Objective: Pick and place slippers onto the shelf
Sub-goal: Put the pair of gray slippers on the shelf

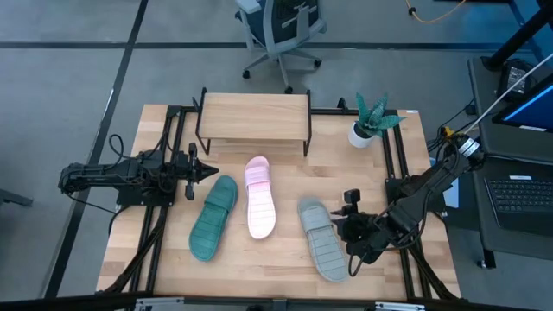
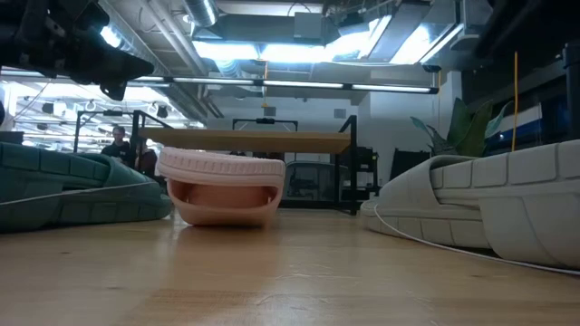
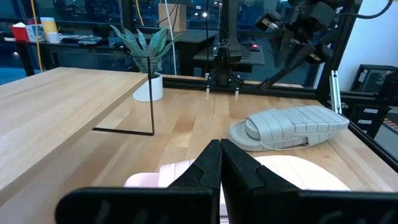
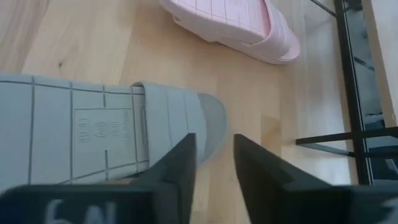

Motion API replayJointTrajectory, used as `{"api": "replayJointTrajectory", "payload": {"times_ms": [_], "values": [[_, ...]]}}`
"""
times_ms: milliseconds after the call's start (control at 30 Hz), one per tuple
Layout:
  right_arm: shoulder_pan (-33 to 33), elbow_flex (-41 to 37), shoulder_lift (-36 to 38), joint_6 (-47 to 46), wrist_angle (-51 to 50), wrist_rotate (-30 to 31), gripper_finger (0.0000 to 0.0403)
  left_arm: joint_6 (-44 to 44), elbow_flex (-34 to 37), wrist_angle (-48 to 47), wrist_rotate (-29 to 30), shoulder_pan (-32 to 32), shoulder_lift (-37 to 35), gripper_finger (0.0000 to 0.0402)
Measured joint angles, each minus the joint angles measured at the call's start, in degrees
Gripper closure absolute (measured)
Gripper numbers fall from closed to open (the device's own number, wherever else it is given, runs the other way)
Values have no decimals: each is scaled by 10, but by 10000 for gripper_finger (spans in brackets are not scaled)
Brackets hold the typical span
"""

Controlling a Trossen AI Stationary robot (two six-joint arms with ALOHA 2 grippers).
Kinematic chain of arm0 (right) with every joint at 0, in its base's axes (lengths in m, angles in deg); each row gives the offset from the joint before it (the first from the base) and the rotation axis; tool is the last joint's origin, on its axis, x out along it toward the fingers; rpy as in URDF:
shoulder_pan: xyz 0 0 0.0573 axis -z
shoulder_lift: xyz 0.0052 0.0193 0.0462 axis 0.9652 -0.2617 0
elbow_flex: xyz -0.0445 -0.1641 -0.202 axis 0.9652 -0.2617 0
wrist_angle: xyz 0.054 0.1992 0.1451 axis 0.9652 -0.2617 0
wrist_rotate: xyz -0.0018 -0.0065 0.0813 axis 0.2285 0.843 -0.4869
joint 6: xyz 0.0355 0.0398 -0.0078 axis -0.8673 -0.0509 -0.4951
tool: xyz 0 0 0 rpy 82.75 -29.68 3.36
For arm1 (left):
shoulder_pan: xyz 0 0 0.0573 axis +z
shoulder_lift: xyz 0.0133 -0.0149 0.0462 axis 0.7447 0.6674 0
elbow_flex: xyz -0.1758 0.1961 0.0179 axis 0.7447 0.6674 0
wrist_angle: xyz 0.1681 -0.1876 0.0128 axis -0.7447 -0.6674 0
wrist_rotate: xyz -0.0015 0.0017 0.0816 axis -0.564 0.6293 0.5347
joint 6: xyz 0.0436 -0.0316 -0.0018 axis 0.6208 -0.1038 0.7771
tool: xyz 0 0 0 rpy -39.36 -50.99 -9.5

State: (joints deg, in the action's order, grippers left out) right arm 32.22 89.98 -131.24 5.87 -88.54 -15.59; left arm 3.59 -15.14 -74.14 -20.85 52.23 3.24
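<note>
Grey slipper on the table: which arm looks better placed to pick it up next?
Probably the right. Its end effector hovers open beside the grey slipper, while the left end effector waits shut across the table near the teal slipper.

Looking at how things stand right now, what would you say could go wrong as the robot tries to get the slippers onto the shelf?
The right gripper is open beside the grey slipper, not around it; closing from here may only nudge it.

The grey slipper lies near the table's front edge, so a push might slide it off.

The pink slipper and teal slipper lie between it and the shelf, so a low carry could clip them.
</note>
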Motion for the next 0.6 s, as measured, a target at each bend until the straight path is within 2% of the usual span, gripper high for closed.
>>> {"api": "replayJointTrajectory", "payload": {"times_ms": [133,233,600], "values": [[0,0,0,2,8,-3,234,0,0,0,0,0,0,401],[0,0,-2,4,10,-3,212,0,0,-1,0,0,0,401],[0,0,-68,18,48,-6,205,0,0,-4,0,0,0,401]]}}
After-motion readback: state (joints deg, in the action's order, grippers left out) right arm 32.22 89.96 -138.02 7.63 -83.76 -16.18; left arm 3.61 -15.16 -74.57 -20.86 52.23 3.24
